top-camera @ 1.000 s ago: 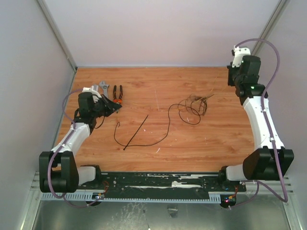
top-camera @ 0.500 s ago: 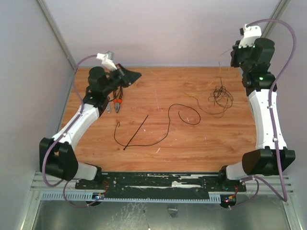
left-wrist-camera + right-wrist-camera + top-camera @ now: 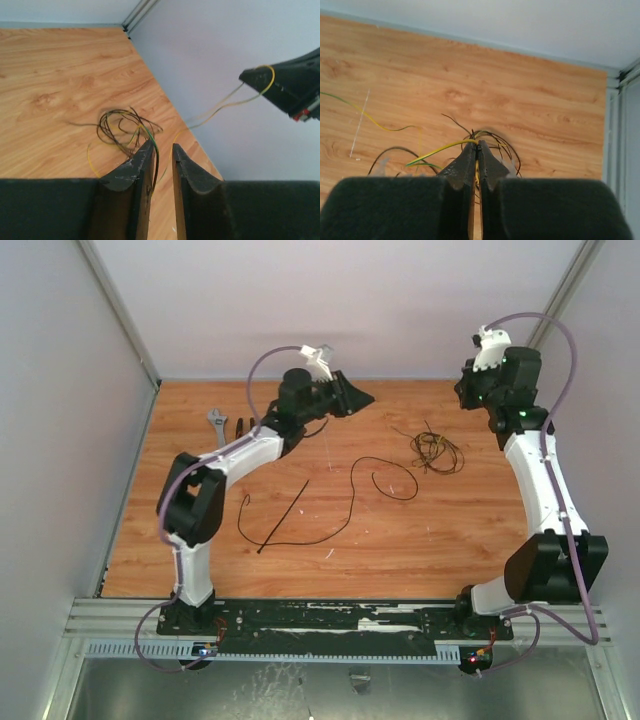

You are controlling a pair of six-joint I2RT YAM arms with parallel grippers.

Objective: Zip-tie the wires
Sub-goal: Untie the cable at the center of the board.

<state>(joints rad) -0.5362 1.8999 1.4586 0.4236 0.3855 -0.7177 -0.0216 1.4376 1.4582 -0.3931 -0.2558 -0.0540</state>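
Wood-grain surface [image 3: 200, 540] with pale grey walls on three sides carries everything. The wires [image 3: 435, 450] lie as a loose tangle towards its far right, below the raised right arm.

The right gripper [image 3: 478, 146] is closed tight. A yellow strand is pinched at its tips and trails down to the tangle. The left gripper [image 3: 162, 145] is reached across, raised above the far middle of the surface, with its jaws only a crack apart. A green-yellow strand runs down through that gap, and from the wrist view it looks loose rather than clamped.

The zip tie [image 3: 284, 516] lies flat and untouched near the middle left, well apart from the tangle. A long black cord [image 3: 352, 490] curls between the two. Pliers [image 3: 244, 428] and a wrench [image 3: 216, 419] sit at the far left.

I judge the step in hand to be gathering: the strands are being drawn between the two grippers to pull the tangle into one bundle, and no tying is begun.

The next move probably calls for the left gripper to get a firm pinch on its strand, or let it go cleanly. The wires then need to be held compact while one gripper fetches the zip tie. A thin, stiff strip lying flat will be awkward to lift.
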